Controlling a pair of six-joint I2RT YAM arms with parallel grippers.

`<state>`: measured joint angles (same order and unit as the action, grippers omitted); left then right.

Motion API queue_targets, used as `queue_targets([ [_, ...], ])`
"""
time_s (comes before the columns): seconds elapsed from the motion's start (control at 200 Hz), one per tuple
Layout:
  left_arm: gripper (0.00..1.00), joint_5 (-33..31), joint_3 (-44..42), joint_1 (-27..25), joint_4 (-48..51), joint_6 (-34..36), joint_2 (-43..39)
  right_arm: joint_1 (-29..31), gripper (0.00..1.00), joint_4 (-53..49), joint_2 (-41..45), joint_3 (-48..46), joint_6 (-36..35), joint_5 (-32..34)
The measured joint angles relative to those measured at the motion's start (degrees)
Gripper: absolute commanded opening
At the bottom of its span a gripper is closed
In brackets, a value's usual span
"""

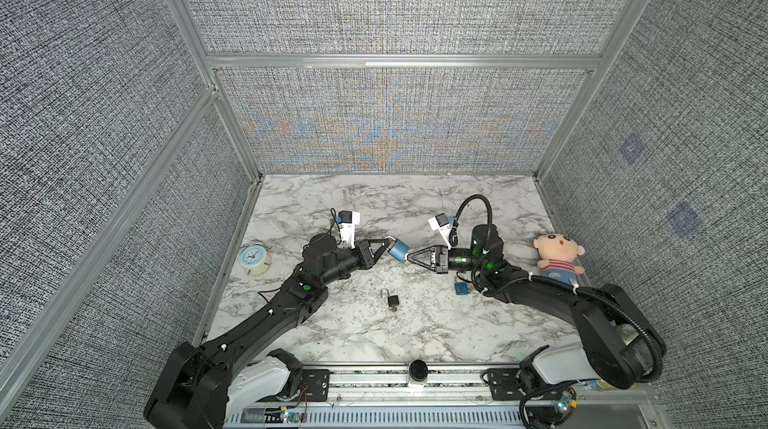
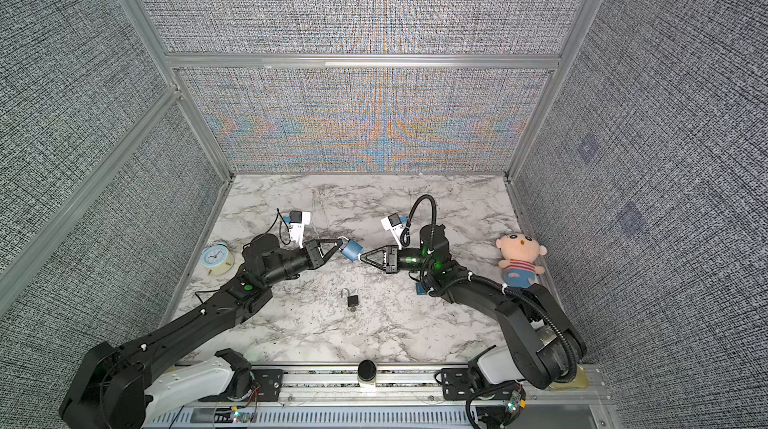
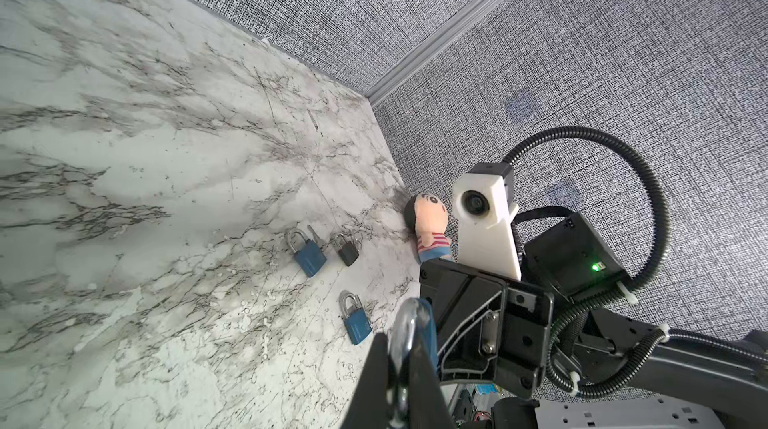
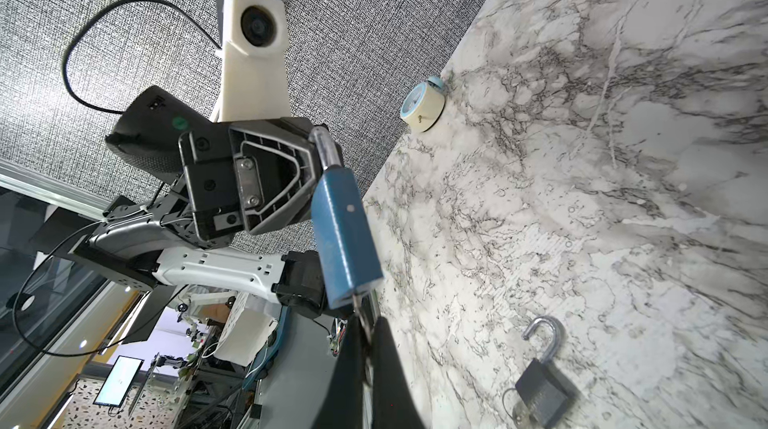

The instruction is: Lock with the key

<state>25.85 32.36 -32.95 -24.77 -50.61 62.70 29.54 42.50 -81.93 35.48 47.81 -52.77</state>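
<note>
Hanging in mid-air over the centre of the table (image 1: 374, 206), the blue lock (image 1: 400, 250) sat between the two pincers in both top views, clear of the marble.

The L pincer (image 1: 390, 243) was clamped tight on the steel shackle. The lock body stuck out past its tips toward the R arm.

The R pincer (image 1: 407, 256) came in from the opposite side, w/ its tips right at the lock's base end. In the R wrist view the key (image 4: 360, 314) stuck out of the lock's base. The R pincer's fingers (image 4: 395, 385) were pinched together on the key's outer end, which was hidden between them. One shackle leg ran into the top of the body. Whether it was latched couldn't be told.

On the table, nearer the robot's base, lay a black lock (image 1: 393, 301) w/ its shackle swung open. The R wrist view showed a key at its base too. A 2nd blue lock (image 1: 460, 288) lay partly under the R arm.

A clock (image 1: 253, 258) sat near the table's L edge. A doll (image 1: 557, 258) lay at the R edge, close to the wall.

The L wrist view showed three locks (image 3: 348, 252) flat on the table not far from the doll: two blue, one black. Which of them matched those in the top views couldn't be told.
</note>
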Motion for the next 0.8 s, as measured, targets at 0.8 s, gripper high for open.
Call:
queue_targets([
  [0.8,0.0,1.73,0.0,3.96,1.4,-0.42,-2.6,-2.05,0.0,-7.56,5.25,-2.38,-3.41,2.69],
])
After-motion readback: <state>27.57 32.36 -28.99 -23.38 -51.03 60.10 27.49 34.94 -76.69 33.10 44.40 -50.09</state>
